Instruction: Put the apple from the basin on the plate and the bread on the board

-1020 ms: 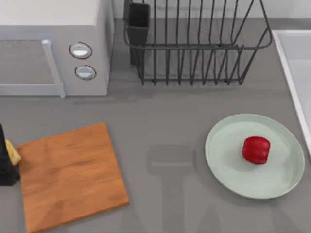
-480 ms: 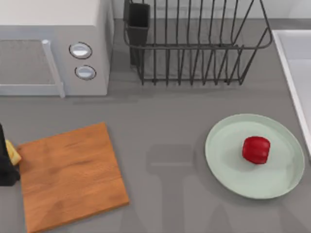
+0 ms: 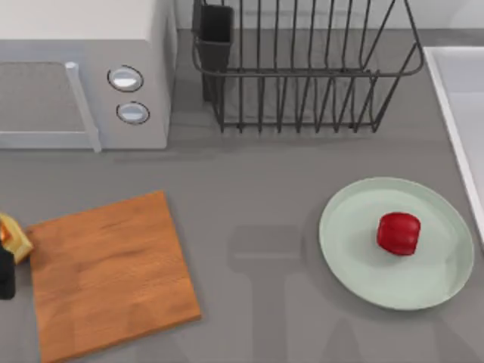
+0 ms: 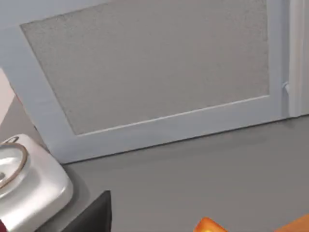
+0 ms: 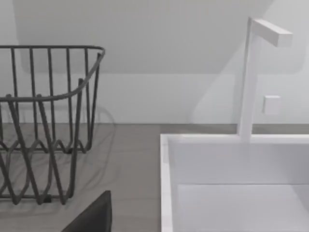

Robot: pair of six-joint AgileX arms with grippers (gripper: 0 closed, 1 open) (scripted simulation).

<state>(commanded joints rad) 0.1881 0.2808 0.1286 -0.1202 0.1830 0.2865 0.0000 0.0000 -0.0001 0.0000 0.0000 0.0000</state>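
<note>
— While the apple [image 3: 398, 233] sits right there on the plate [image 3: 355, 257], over on the right side of the surface [image 3: 257, 189], what have we got on the left?

— Left pincer [image 3: 6, 261] at the very left edge, just beside the left edge of the board [image 3: 110, 276]. The bread [image 3: 15, 236] is up against it, a golden corner poking out, tilted, off the board's edge rather than on the wood. Whether the pincer grips the bread or how wide it stands, I cannot tell.

— And the left wrist view?

— Looking at the microwave [image 4: 154, 72] door, with an orange-gold bit of bread [image 4: 208, 225] and a sliver of board [image 4: 297, 224] at the frame's edge.

— Microwave's at the far left from above, yes?

— Yes, microwave [image 3: 83, 76] far left, black wire dish rack [image 3: 302, 68] far centre, and the basin [image 3: 461, 113] along the right edge, just beyond the plate.

— Right arm?

— Its wrist view looks at the dish rack [image 5: 48, 125], the white basin [image 5: 231, 183] and a faucet [image 5: 256, 77] against the wall. Pincer state there: cannot tell.
</note>
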